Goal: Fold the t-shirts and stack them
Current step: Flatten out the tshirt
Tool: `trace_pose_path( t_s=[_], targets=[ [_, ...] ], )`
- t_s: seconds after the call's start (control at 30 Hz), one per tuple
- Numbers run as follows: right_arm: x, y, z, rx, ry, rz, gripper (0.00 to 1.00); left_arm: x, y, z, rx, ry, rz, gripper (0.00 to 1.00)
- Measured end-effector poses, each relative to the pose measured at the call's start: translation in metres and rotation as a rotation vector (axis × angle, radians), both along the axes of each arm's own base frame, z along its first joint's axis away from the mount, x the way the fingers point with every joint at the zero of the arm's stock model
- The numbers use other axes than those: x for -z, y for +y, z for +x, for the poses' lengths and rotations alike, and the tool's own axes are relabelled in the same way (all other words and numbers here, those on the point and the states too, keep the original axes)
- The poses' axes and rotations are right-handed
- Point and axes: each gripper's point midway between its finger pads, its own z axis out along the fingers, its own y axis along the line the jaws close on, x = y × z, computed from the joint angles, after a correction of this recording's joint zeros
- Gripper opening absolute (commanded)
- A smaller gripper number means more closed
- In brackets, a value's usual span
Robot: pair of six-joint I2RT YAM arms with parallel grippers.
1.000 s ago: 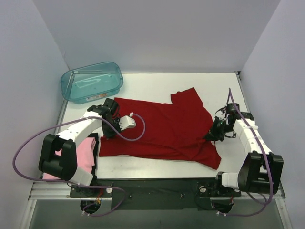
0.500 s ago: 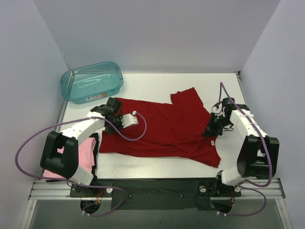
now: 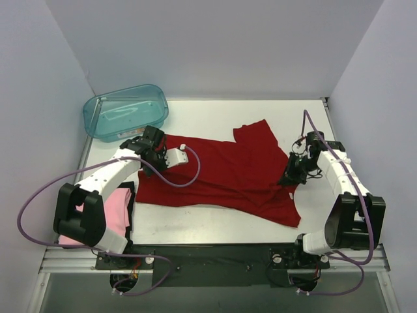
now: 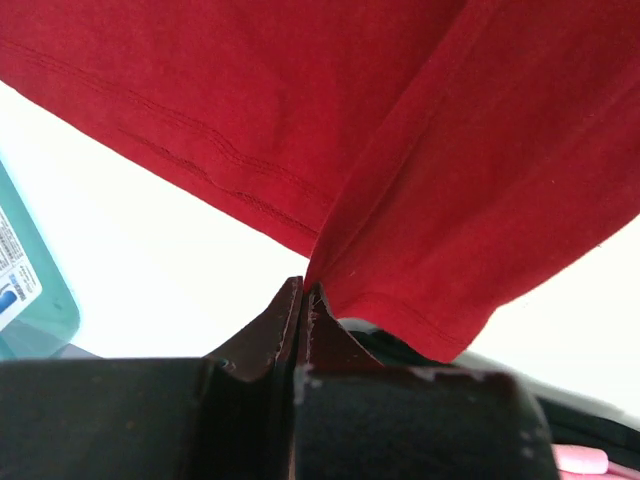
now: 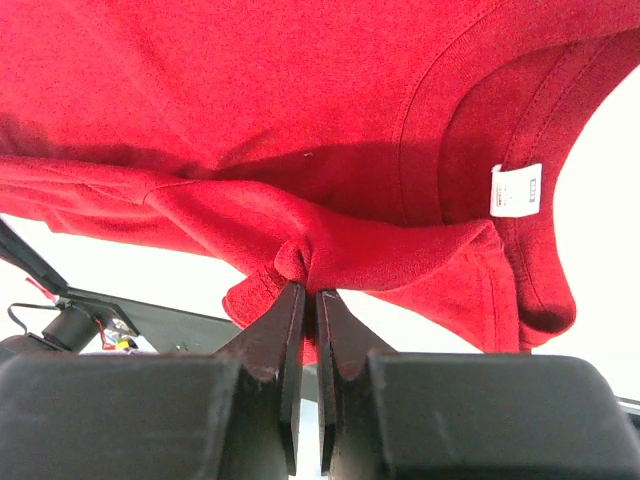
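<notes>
While the overhead view shows the red shirt (image 3: 228, 176) spread between both arms, only the wrist cameras reveal the grips. The left gripper (image 4: 303, 290) is pinched tight on a hem fold. The right gripper (image 5: 305, 290) is clamped on bunched cloth, with the white label (image 5: 516, 189) above and to the right of its tips. The pink shirt (image 3: 114, 212) lies nearer the bottom left of the overhead view than the left gripper.

Nothing legible anywhere. Small white neck label (image 5: 516, 190) sewn inside the collar of the dark red t-shirt (image 5: 250, 100), carrying a faint grey block of print too small to read. White sticker (image 4: 14, 272) on the wall of the teal tub (image 4: 60, 310), at the left edge of the left wrist view, showing fine dark lines of print and a blue mark (possibly a logo, too blurred to tell), likewise unreadable.
</notes>
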Motion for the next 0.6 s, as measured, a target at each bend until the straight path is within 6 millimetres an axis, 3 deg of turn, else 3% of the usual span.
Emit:
trace_pose_path(
  t_s=[0.13,0.2,0.27,0.33,0.43,0.5,0.57,0.6],
  targets=[
    [-0.006,0.001,-0.004,0.0,-0.001,0.005,0.0,-0.001,0.006,-0.001,-0.027,0.001,0.017,0.0],
    [-0.02,0.0,-0.002,0.005,-0.027,0.004,0.0,-0.009,0.011,0.007,-0.051,-0.026,0.025,0.0],
    [-0.048,-0.005,0.017,0.026,-0.091,0.009,0.0,-0.028,0.015,0.026,-0.07,-0.097,0.029,0.0],
    [-0.094,-0.018,0.058,0.063,-0.188,0.011,0.0,-0.06,0.015,0.058,-0.08,-0.217,0.033,0.0],
    [-0.192,-0.044,0.163,0.125,-0.47,0.017,0.0,-0.138,0.002,0.137,-0.121,-0.458,0.004,0.0],
    [-0.26,-0.061,0.219,0.174,-0.679,0.042,0.0,-0.218,-0.012,0.199,-0.172,-0.683,-0.071,0.0],
    [-0.329,-0.081,0.253,0.233,-0.915,0.084,0.0,-0.301,-0.019,0.234,-0.214,-0.902,-0.168,0.0],
    [-0.348,-0.089,0.255,0.259,-0.979,0.106,0.0,-0.338,-0.02,0.239,-0.229,-0.994,-0.214,0.0]
  ],
)
